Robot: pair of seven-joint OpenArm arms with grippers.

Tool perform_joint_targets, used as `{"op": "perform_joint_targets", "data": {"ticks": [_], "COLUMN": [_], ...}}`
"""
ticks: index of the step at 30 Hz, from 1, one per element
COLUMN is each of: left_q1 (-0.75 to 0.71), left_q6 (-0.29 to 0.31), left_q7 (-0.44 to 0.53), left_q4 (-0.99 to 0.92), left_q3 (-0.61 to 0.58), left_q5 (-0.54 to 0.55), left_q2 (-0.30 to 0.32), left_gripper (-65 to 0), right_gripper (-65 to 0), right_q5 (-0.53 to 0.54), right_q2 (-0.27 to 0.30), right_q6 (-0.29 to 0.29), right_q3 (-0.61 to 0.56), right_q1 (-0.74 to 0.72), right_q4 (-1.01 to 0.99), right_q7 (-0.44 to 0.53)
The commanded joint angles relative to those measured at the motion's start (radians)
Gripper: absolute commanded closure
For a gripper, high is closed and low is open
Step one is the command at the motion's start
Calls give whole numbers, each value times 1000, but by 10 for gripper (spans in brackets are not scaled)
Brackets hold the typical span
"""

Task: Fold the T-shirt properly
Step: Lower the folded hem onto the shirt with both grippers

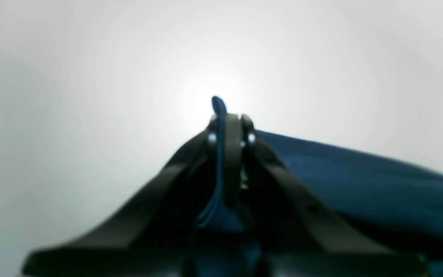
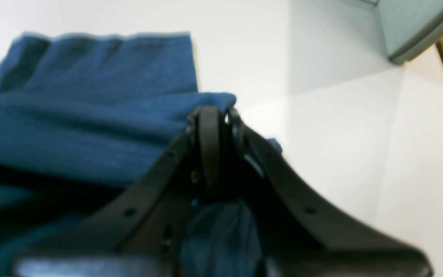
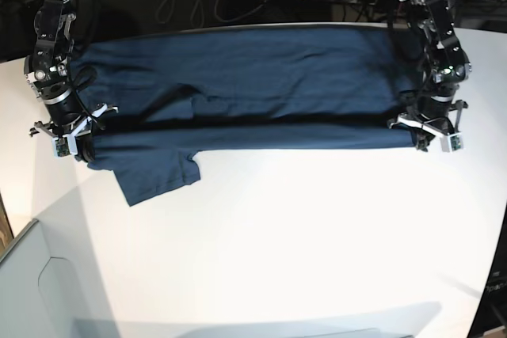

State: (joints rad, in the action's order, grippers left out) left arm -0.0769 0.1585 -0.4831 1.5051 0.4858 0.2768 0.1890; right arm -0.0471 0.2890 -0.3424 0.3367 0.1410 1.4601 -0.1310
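T-shirt (image 3: 245, 93) stretched between left gripper (image 3: 418, 134), right gripper (image 3: 79, 142), both clamping fabric.

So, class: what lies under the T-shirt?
Under the T-shirt only the white table shows around it; whatever the cloth covers is hidden.

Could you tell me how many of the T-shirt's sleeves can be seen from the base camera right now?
1: a sleeve hangs out below the folded T-shirt, near the right claw. The other sleeve may be hidden under the fold.
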Motion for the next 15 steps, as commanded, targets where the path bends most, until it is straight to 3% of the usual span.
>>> {"op": "perform_joint_targets", "data": {"ticks": [1,6,15], "left_q1": [1,-7,-39], "left_q6": [-3,-1,-1], "left_q7": [25,16,16], "left_q4": [21,21,19], "left_q3": [24,98,103], "left_q5": [8,8,8], "left_q2": [7,-21,-33], "left_gripper": [0,0,0], "right_gripper": [-2,-2,-4], "right_q5": [13,13,8], "right_q2": [16,19,19], "right_q6": [1,-8,-8], "right_q3": [19,25,15], "right_q1": [-2,33,47], "right_q4": [20,20,11], "right_q7": [31,29,18]}}
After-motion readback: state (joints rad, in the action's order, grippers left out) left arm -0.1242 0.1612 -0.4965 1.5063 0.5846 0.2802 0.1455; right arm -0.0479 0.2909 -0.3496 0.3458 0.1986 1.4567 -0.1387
